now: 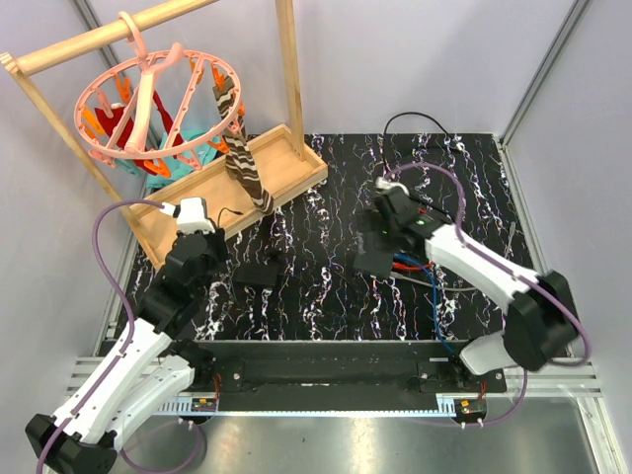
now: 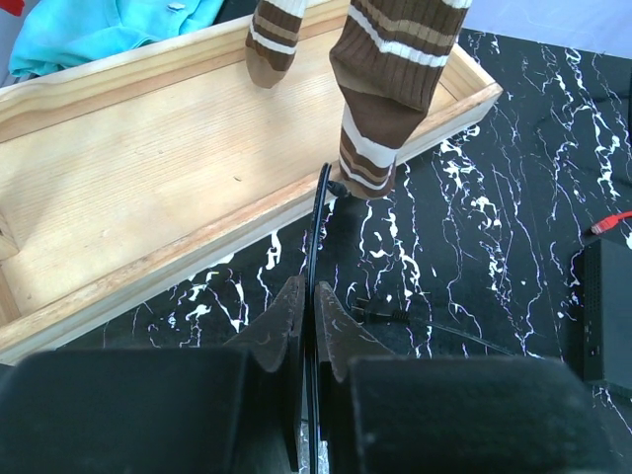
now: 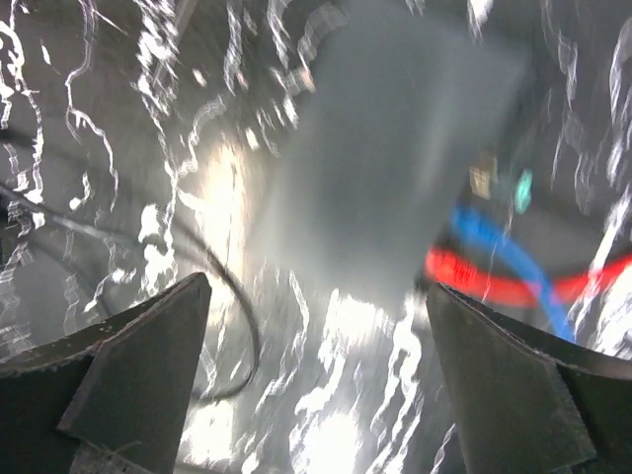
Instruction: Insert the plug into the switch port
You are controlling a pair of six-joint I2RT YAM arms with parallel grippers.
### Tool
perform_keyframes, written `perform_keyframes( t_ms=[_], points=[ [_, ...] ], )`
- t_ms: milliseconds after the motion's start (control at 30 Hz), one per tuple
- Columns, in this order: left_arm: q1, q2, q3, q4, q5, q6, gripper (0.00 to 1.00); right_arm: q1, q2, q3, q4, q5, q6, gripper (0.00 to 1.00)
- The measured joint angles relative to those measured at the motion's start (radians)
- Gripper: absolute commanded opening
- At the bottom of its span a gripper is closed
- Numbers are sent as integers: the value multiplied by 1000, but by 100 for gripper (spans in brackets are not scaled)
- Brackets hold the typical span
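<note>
My left gripper (image 1: 215, 232) (image 2: 308, 286) is shut on a thin black cord (image 2: 317, 222). The cord runs forward to its small plug end (image 2: 340, 189), which lies by the wooden tray's edge under a striped sock. The switch (image 1: 371, 262) is a flat black box mid-table; its corner shows at the right edge of the left wrist view (image 2: 607, 316). My right gripper (image 1: 375, 237) (image 3: 318, 286) is open wide just above the box (image 3: 395, 148), which is blurred in that view. I cannot make out the port itself.
A chunky black adapter block (image 1: 259, 274) lies between the arms. A two-prong plug (image 2: 380, 313) lies ahead of my left fingers. Red (image 3: 494, 288) and blue (image 3: 489, 232) cables leave the switch. The wooden tray (image 1: 286, 173) and a hanging sock (image 2: 380, 89) stand at the back left.
</note>
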Motion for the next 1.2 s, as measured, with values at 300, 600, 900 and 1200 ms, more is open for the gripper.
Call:
perform_keyframes(
  t_ms=[300, 600, 900, 1200],
  points=[
    [0, 0, 0, 5, 5, 0, 7, -220, -275, -317, -150, -222, 333, 100],
    [0, 0, 0, 12, 8, 0, 7, -408, -286, -443, -125, -334, 430, 100],
    [0, 0, 0, 13, 8, 1, 7, -615, -132, -427, 10, -321, 385, 100],
    [0, -1, 0, 16, 9, 2, 7, -665, 219, -51, 102, -256, 48, 100]
  ],
)
